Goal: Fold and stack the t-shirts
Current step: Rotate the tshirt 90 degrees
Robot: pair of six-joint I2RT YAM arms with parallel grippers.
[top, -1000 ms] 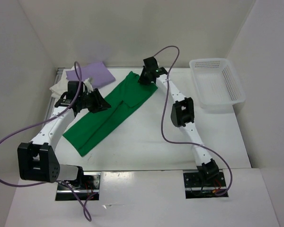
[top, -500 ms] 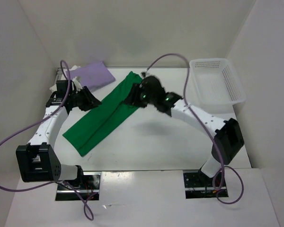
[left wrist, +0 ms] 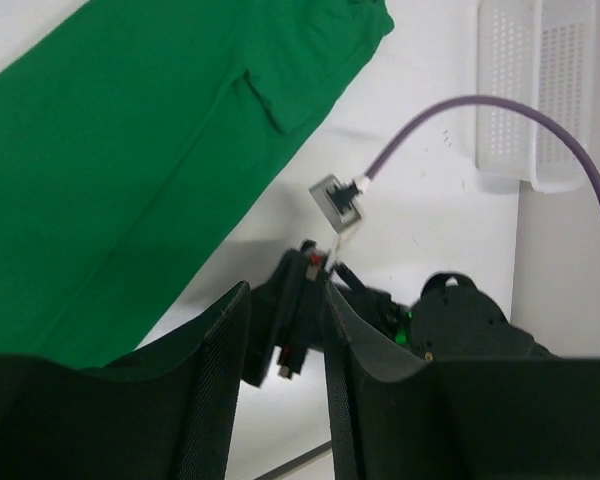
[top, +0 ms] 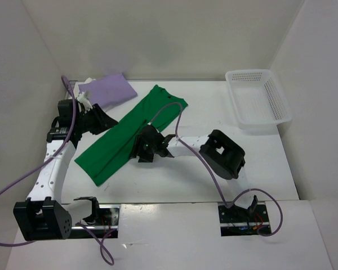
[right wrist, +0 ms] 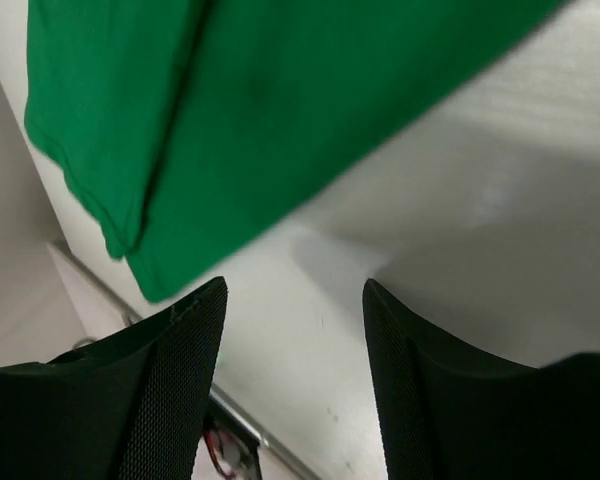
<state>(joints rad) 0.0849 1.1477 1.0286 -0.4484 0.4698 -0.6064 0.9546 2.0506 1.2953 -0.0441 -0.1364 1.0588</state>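
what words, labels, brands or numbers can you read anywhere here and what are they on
No text can be read in any view.
The green t-shirt, the lavender t-shirt and the white basket are plain, with no print or tag showing.
The small grey connector on the purple cable shows no legible marking.

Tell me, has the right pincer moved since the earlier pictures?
Yes. The right pincer moved from the far end of the green t-shirt toward the near table edge, away from the white basket.
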